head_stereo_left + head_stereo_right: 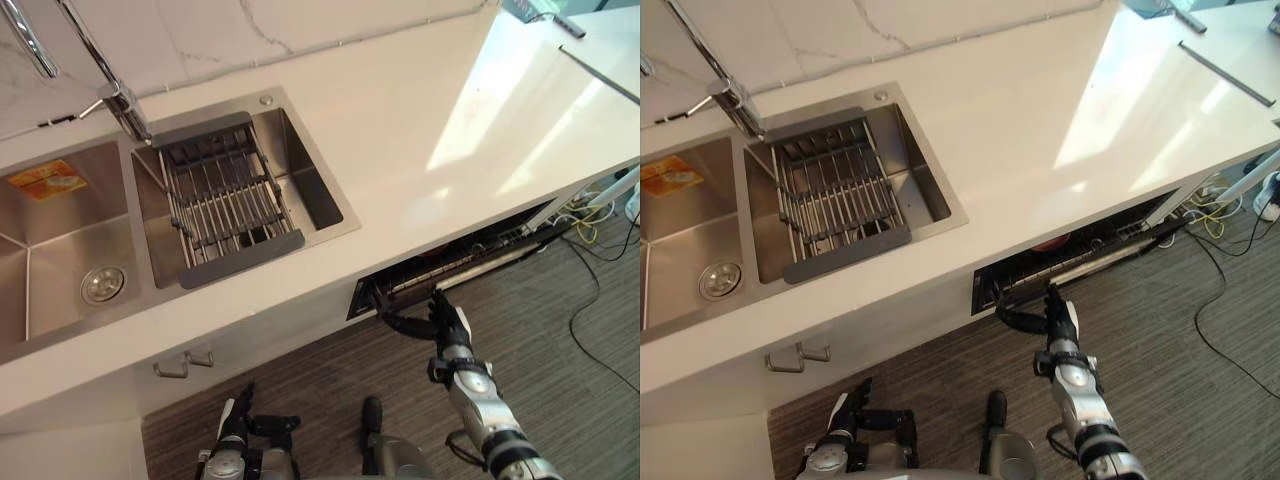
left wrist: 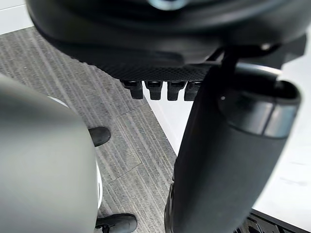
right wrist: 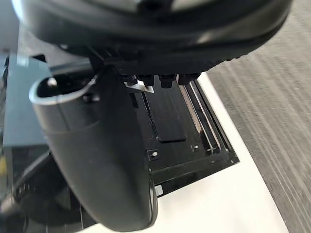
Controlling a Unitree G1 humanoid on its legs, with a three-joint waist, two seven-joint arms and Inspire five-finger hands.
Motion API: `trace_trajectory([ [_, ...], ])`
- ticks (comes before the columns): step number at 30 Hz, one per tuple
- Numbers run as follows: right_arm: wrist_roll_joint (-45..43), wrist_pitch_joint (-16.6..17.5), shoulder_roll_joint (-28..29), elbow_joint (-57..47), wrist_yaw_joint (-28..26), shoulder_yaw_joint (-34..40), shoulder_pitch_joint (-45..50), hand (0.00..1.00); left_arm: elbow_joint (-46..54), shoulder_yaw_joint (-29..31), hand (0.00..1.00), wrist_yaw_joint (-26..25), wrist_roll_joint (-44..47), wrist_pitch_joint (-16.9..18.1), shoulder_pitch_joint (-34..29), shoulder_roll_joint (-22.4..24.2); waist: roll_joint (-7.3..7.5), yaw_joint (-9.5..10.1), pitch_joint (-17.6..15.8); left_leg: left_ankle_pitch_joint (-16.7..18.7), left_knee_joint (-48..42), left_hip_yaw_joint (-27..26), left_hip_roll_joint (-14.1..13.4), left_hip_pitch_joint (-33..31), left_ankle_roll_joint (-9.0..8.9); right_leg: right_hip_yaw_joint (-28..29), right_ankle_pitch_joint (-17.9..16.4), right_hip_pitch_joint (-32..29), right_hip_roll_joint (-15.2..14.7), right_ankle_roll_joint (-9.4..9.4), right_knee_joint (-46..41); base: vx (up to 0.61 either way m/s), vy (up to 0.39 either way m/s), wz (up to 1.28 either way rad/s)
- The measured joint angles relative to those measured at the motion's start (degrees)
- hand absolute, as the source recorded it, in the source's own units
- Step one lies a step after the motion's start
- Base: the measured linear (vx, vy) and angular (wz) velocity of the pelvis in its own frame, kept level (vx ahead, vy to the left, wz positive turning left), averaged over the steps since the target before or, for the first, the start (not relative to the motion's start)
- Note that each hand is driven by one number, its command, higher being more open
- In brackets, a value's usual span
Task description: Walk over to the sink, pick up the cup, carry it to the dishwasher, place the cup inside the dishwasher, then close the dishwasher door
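The dishwasher door [image 1: 470, 262] under the white counter [image 1: 420, 120] stands ajar by a narrow gap, with racks showing inside. A small reddish thing [image 1: 1050, 243] shows in that gap; I cannot tell whether it is the cup. My right hand [image 1: 448, 318] is stretched out at the door's top edge near its left end, fingers fairly straight and holding nothing. Its wrist view looks onto the door's dark inner panel [image 3: 165, 116]. Low by my side hangs my left hand [image 1: 238, 428], relaxed and empty.
A steel double sink is set in the counter at the left, with a drying rack [image 1: 225, 200] across its right basin and a faucet [image 1: 120, 100] behind. A cabinet handle [image 1: 183, 363] sticks out below the sink. Loose cables [image 1: 600, 240] lie on the grey carpet at the right.
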State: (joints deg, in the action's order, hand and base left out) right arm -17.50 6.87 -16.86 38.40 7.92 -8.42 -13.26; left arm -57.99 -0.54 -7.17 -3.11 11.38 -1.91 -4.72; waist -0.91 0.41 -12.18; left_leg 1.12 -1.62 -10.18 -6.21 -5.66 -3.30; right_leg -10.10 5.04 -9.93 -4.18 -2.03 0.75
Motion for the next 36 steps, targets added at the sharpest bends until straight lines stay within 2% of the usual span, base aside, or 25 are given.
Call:
trace_trajectory([
  [5,3.74,-0.40,-4.03,6.68,0.08,-1.86,-11.25,1.00,1.16,-1.02,1.00,0.00,1.07,0.40,0.85,0.01,-1.23,0.59,-2.51,-1.14,-0.06,2.40,0.32,-2.51,0.30,-2.18,0.84,-1.00,-0.35,0.24,0.62,-0.06,-0.018,0.22],
  [16,6.43,0.13,-5.93,6.26,2.32,-2.82,-13.05,1.00,2.07,-1.18,1.00,-0.11,1.96,1.07,1.25,0.08,-1.60,0.14,-4.61,-1.99,-0.63,4.18,1.44,-4.57,0.74,-2.75,2.40,-1.69,-1.11,-0.22,2.01,-0.03,0.012,0.05],
  [23,6.46,-0.23,-6.49,-7.56,1.27,1.74,-1.15,1.00,2.11,-1.10,1.00,-0.13,1.82,0.19,1.90,0.55,-2.08,-0.25,-5.39,-1.87,-0.41,6.39,1.30,-3.18,0.58,-4.08,2.14,0.56,-0.86,0.01,2.18,0.06,0.009,0.11],
  [26,9.07,1.37,-5.68,-18.77,-2.73,1.09,9.54,1.00,1.87,-1.08,1.00,-0.15,0.84,-0.42,1.61,0.38,-1.70,-0.95,-5.28,-1.02,-0.14,7.94,1.39,0.34,0.19,-4.21,0.93,4.09,-0.91,-0.46,2.05,0.08,0.008,0.04],
  [29,12.63,4.16,-1.07,-24.81,-6.71,-0.93,16.78,1.00,1.89,-1.11,1.00,-0.14,-0.38,-0.53,1.54,-0.20,-0.18,-1.58,-4.28,-0.27,-0.19,7.91,1.30,1.66,-0.04,-4.00,-0.05,4.93,-0.94,-0.60,1.21,0.01,0.003,-0.03],
  [33,16.39,4.21,2.96,-24.08,-9.01,-1.21,22.95,1.00,1.39,-1.15,1.00,-0.11,-0.68,-1.19,0.73,-1.24,2.11,-1.36,-1.57,-0.06,-0.18,7.64,1.35,2.31,-0.11,-3.83,-0.36,5.39,-1.09,-0.64,0.92,0.00,0.000,-0.01],
  [35,17.36,4.22,3.47,-22.86,-9.38,-1.20,24.36,1.00,1.33,-1.16,1.00,-0.11,-0.87,-1.22,0.48,-1.62,2.53,-1.40,-1.16,0.11,-0.17,7.12,1.37,3.24,-0.13,-3.41,-0.39,6.06,-1.14,-0.68,0.92,-0.01,0.006,-0.12],
  [36,18.01,4.30,3.53,-20.87,-9.56,-1.17,25.57,1.00,1.28,-1.17,1.00,-0.11,-1.14,-1.22,-0.15,-1.71,2.54,-1.42,0.13,0.30,-0.16,6.39,1.38,3.73,-0.14,-2.73,-0.38,6.14,-1.16,-0.69,0.92,-0.01,0.011,-0.20],
])
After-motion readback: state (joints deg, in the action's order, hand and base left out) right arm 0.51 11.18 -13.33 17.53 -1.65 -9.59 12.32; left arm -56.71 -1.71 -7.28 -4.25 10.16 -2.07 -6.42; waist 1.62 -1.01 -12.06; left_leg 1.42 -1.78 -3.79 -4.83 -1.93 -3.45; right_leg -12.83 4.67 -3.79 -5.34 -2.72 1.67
